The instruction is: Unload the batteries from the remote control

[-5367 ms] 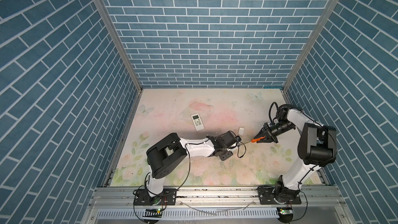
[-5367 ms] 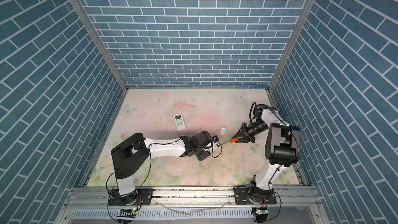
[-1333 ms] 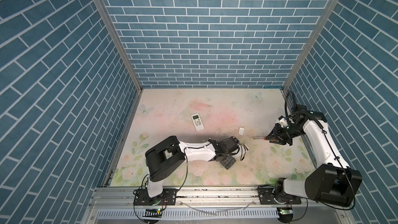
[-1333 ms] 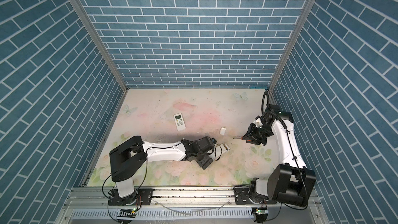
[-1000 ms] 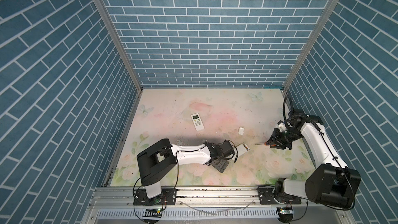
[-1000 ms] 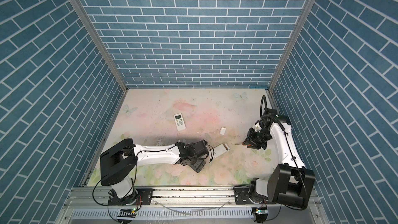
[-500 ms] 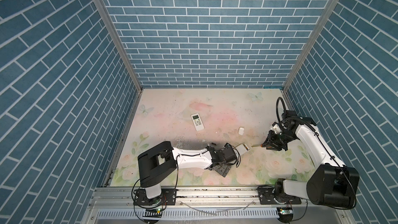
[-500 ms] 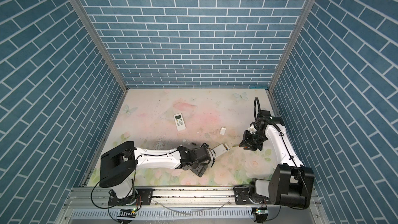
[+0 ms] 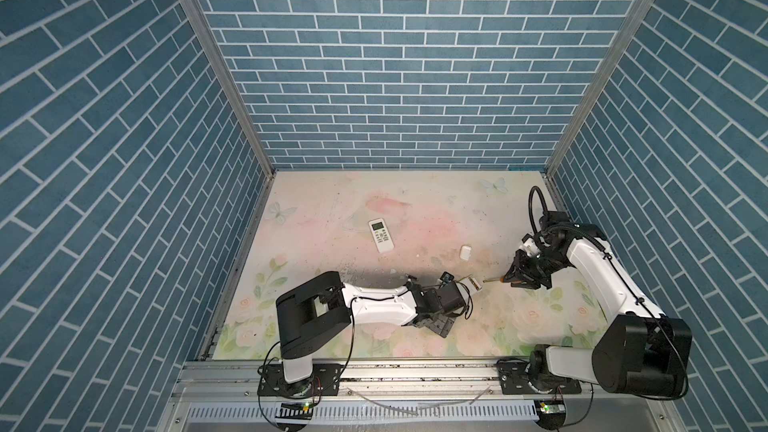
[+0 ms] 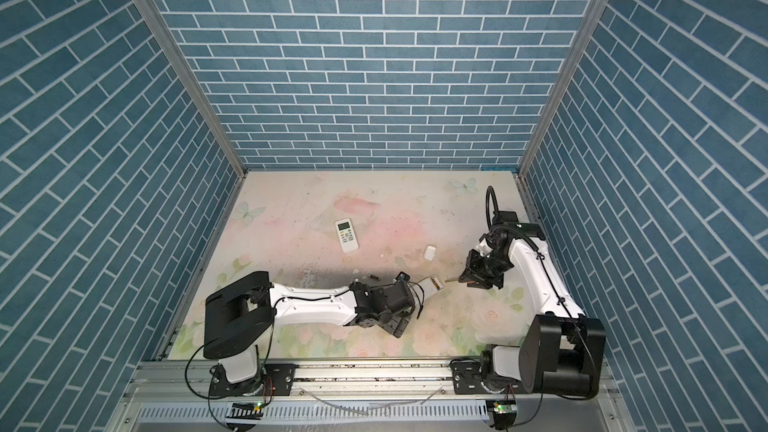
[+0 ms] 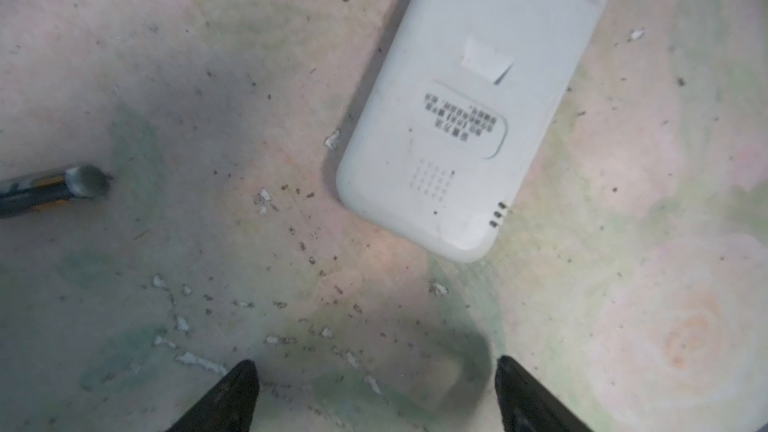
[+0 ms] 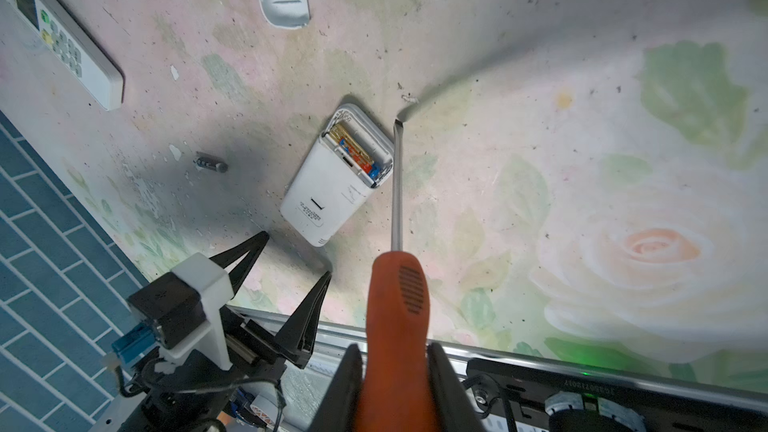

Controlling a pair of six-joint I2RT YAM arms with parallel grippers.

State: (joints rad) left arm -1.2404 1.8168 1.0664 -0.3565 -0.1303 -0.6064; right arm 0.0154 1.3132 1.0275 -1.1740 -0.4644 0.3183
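High top views face down; close wrist cameras share the face-down remote (image 11: pixel 457 118)

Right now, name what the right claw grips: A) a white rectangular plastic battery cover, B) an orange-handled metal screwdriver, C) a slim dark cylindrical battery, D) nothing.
B: the right claw is shut on the orange-handled metal screwdriver, whose shaft runs alongside the white face-down remote control.
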